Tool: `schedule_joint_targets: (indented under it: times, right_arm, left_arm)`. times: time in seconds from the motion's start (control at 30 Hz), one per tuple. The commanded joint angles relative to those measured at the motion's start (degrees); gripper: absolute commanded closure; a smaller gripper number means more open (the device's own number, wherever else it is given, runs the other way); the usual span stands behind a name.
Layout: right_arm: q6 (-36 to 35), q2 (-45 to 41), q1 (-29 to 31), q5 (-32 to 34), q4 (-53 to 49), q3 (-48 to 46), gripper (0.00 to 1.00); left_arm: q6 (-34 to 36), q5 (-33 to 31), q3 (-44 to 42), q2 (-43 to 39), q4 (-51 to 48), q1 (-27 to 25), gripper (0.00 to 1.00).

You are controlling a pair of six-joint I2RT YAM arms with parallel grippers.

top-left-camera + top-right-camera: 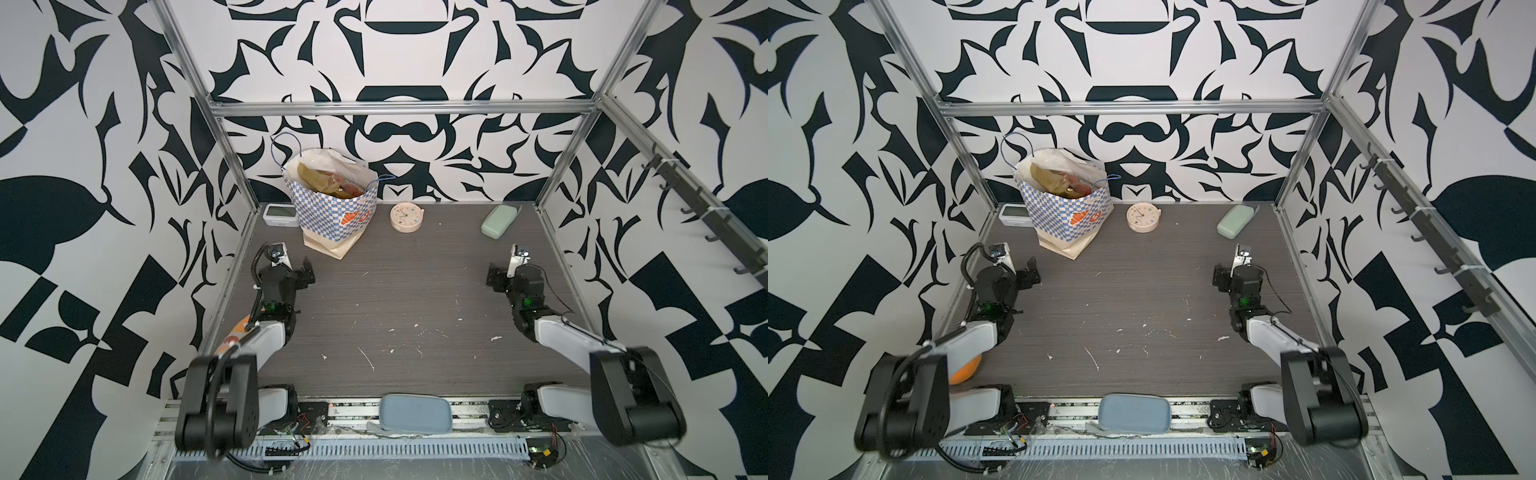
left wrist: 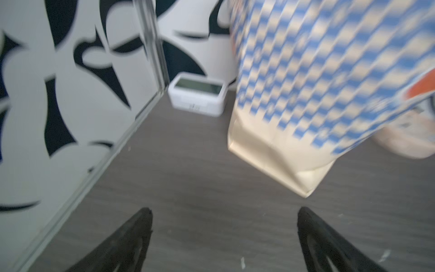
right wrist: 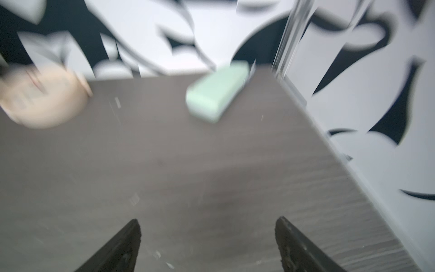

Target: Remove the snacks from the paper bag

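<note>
paper bag (image 1: 336, 216) stands upright at back-left of table (image 1: 415, 311), mouth up, so snacks (image 1: 332, 183) inside prob. reachable from above. left gripper (image 2: 224, 212) & right gripper (image 3: 208, 221) both spread, empty.

matt creased paper bag (image 1: 332, 212); scuffed matt woodgrain table (image 1: 415, 299)

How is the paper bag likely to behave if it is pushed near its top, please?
The paper bag stands tall on a narrow base, so it would probably tip. Its thin crumpled rim likely buckles. The snacks inside may steady it somewhat.
</note>
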Motion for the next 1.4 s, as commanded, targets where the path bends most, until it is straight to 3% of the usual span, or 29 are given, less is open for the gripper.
schedule_joint_targets:
  times: [0.0,0.17,0.23,0.33,0.4,0.6,0.9,1.1,1.27,1.37]
  right_arm:
    - [5.8,-8.0,0.6,-8.1,-8.3,3.2,0.21]
    - [7.7,-7.5,2.3,-11.2,-16.2,13.2,0.29]
    - [8.0,-3.9,3.7,-13.8,-16.6,17.4,0.33]
    - [8.1,2.0,7.2,-13.3,-20.3,24.8,0.37]
    - [7.9,5.0,9.6,-12.7,-21.9,28.0,0.38]
    - [5.7,9.8,15.8,-10.7,-22.1,29.6,0.39]
    - [4.7,9.5,17.1,-8.6,-25.5,28.9,0.40]
    - [4.6,9.7,17.4,-8.7,-25.4,29.0,0.40]
    - [4.8,10.4,17.5,-9.3,-24.8,29.4,0.40]
    - [4.9,11.1,17.6,-9.3,-24.8,29.7,0.40]
  left_arm:
    - [-5.6,0.6,5.5,-8.7,-10.9,-1.0,0.04]
    - [-5.9,-2.0,24.2,-3.7,-24.6,0.4,0.10]
    - [-8.2,5.6,33.8,2.5,-31.5,3.4,0.12]
    - [-11.8,12.8,42.2,10.5,-33.7,6.1,0.14]
    - [-12.0,14.5,49.3,15.6,-37.9,7.8,0.14]
    - [-8.4,18.2,72.4,32.4,-51.3,10.8,0.05]
    - [-6.5,20.2,95.9,51.7,-61.9,11.5,0.02]
    - [-8.2,23.4,106.5,61.3,-64.0,11.4,0.03]
    - [-8.1,25.6,108.6,64.5,-62.9,10.9,0.06]
    - [-6.7,26.5,109.5,65.7,-63.0,10.0,0.12]
